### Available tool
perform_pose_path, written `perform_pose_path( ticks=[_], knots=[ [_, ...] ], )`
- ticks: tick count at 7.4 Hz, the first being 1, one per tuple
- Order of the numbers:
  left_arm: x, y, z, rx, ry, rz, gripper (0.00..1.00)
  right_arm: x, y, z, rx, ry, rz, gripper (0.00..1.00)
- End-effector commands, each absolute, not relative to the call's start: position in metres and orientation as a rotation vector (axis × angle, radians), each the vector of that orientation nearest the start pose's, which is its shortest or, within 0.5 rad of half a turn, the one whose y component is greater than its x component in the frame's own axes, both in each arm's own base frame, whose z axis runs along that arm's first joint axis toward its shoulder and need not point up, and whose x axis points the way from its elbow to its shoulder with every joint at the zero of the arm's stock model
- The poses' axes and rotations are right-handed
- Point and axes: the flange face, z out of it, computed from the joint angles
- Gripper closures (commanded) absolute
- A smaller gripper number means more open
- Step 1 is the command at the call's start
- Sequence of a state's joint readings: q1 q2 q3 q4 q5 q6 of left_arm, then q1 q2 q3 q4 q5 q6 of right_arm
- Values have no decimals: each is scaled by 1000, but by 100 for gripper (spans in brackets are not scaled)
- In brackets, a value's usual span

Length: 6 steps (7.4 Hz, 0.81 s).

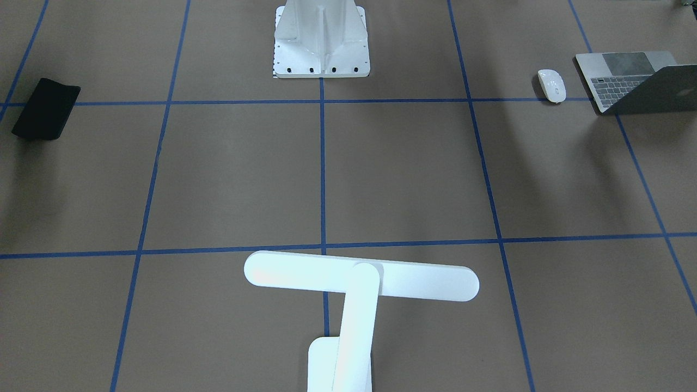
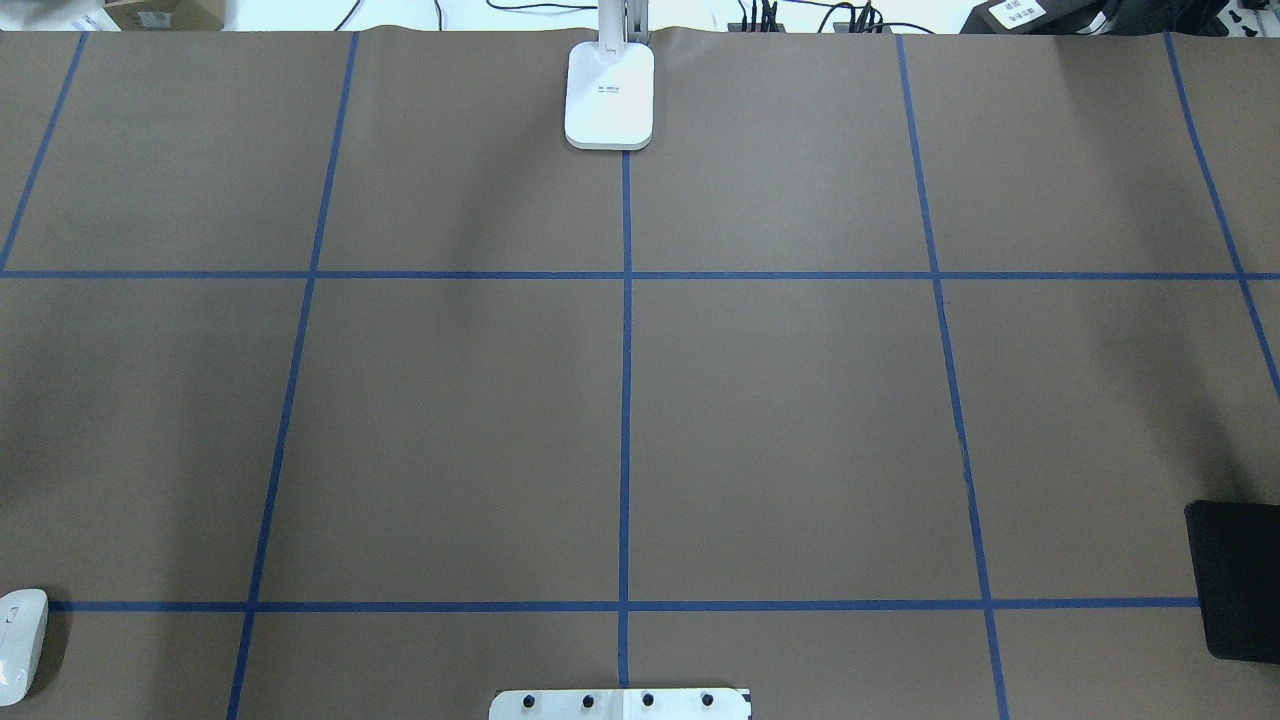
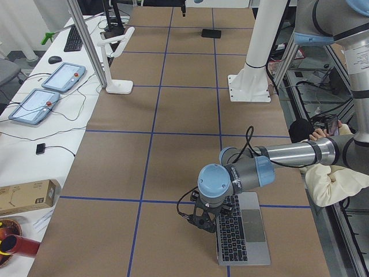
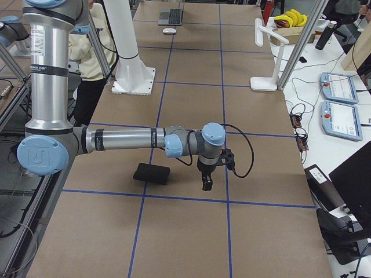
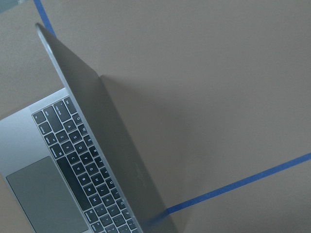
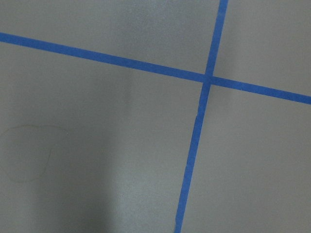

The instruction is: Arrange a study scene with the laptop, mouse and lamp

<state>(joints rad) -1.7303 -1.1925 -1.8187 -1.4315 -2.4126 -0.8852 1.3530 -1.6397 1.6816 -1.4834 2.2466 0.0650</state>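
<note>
The laptop stands open at the table's end on my left, its keyboard and lid in the left part of the left wrist view. The white mouse lies beside it, also at the overhead view's left edge. The white lamp stands at the far middle edge, its base in the overhead view. My left gripper hangs at the laptop's lid; it is well above the table, but I cannot tell its state. My right gripper points down above bare table; it is open.
A thin black pad lies at the table's right end, close to my right gripper. The white ribbed bracket with its bolted plate stands at the near middle edge. Blue tape lines grid the brown table.
</note>
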Motion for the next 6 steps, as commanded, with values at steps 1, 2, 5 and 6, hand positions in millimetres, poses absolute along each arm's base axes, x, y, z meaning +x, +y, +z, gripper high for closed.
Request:
perform_pose_path(
  ticks=[1, 2, 5, 6],
  knots=[
    [-105, -282, 732, -553, 736, -1087, 0, -33, -475, 631, 33, -691, -193, 0],
    [-104, -279, 750, -546, 738, -1096, 0, -33, -475, 628, 39, -692, -195, 0],
    [-104, -284, 752, -542, 757, -1197, 33, -33, -475, 628, 39, -692, -197, 0],
    [-103, -286, 750, -554, 780, -1200, 72, -32, -474, 626, 42, -692, -198, 0]
  ],
)
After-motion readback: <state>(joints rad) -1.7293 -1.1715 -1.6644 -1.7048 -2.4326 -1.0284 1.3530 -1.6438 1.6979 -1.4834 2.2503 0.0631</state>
